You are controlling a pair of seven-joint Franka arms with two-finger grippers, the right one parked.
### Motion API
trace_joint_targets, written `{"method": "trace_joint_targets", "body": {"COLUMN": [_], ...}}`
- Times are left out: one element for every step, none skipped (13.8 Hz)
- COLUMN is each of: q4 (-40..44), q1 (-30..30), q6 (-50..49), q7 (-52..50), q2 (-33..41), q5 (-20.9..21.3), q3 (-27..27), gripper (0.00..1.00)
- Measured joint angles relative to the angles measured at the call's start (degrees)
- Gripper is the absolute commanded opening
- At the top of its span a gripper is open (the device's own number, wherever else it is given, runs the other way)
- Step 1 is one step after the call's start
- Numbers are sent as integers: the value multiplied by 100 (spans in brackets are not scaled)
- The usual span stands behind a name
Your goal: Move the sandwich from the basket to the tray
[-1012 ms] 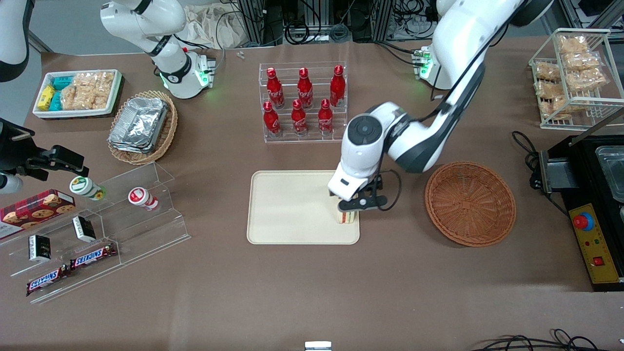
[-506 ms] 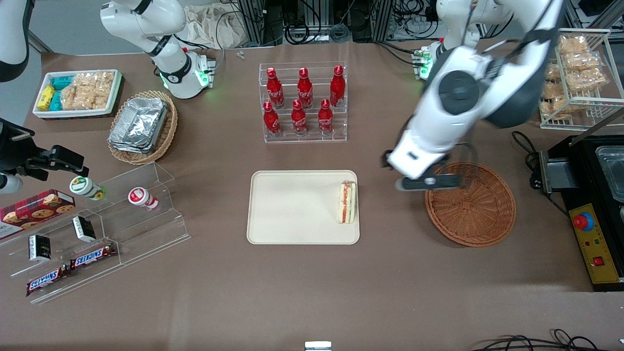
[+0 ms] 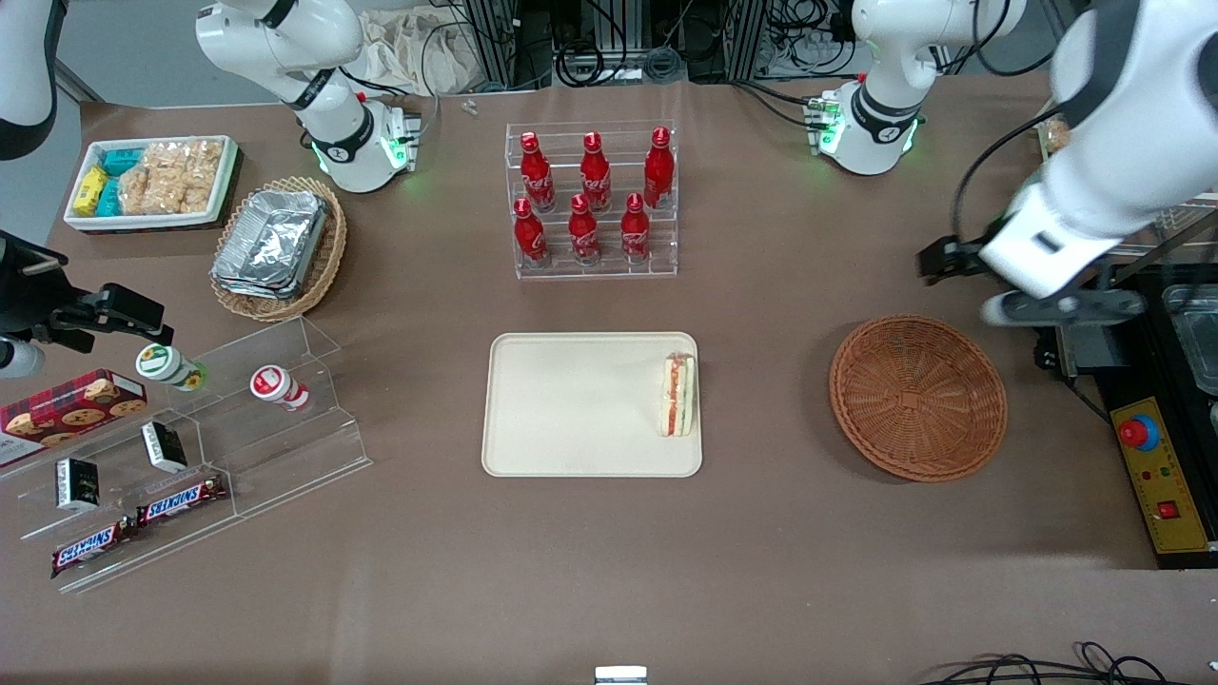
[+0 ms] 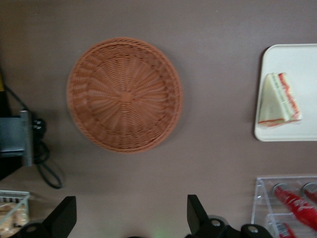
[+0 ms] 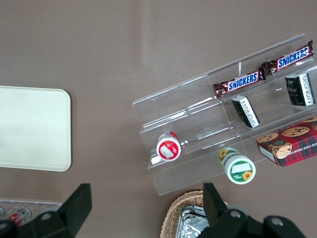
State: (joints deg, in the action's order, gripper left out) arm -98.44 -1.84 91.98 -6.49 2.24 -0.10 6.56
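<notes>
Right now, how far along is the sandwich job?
Looks done: the sandwich lies on the tray, at its edge toward the basket, which holds nothing. Nothing is in hand: the gripper is open, raised above the table toward the working arm's end. Nothing looks left.

The word SNICKERS reads in white-edged blue letters on two brown candy bars (image 5: 237, 82) lying end to end on the lowest step of the clear acrylic stand (image 3: 238, 447). Red bottles (image 3: 595, 171) in the clear rack (image 3: 592, 268) carry white script, too small to read for certain. The gripper (image 4: 130, 219), jaws apart, hangs above the table near the basket (image 3: 918, 398), bearing no lettering.
</notes>
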Motion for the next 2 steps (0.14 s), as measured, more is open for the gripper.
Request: {"method": "trace_joint_targets", "body": {"q4": [-132, -210], "q1": [-9, -10], "q6": [-1, -1], "q7": [163, 233], "q2": [143, 227], "q5": [-9, -10], "q3": [-140, -197], "gripper": [100, 100]}}
